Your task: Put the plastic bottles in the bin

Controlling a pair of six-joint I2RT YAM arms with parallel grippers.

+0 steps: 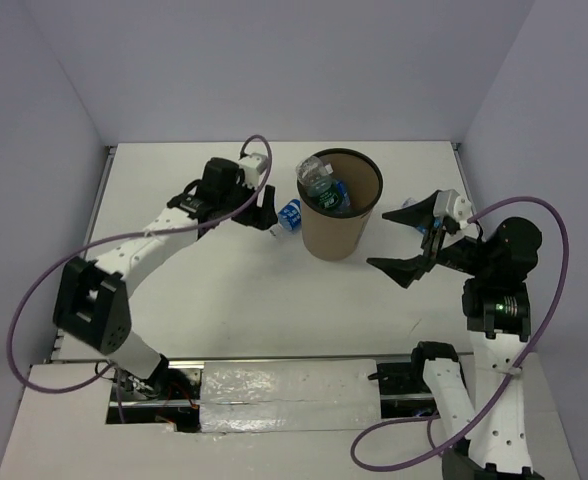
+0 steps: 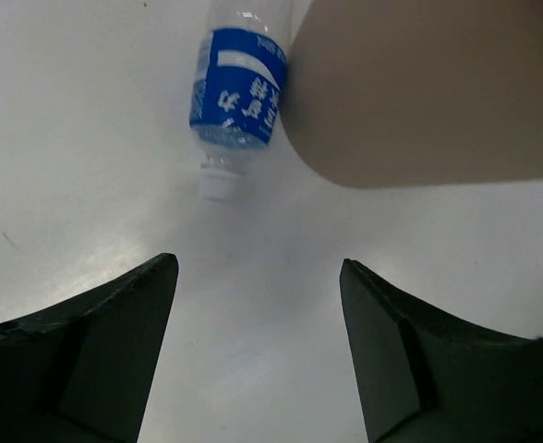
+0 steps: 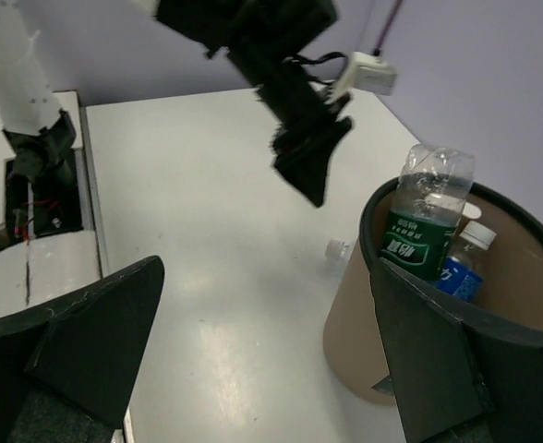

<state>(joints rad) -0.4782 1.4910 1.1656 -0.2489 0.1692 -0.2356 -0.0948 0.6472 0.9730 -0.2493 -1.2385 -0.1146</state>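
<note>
The brown bin [image 1: 334,232] stands upright mid-table. Two plastic bottles stand in it: one with a green label [image 1: 317,183] and one with a blue label [image 1: 338,196]. They also show in the right wrist view, green [image 3: 421,233] and blue [image 3: 462,273]. A third bottle [image 1: 290,214] with a blue label lies on the table against the bin's left side. In the left wrist view this bottle [image 2: 237,88] points its white cap at my left gripper [image 2: 258,268], which is open, empty and just short of it. My right gripper [image 1: 381,240] is open and empty to the right of the bin.
The white table has purple walls at the back and sides. My left gripper [image 3: 308,157] hangs beyond the bin in the right wrist view. The bin wall [image 2: 419,92] fills the upper right of the left wrist view.
</note>
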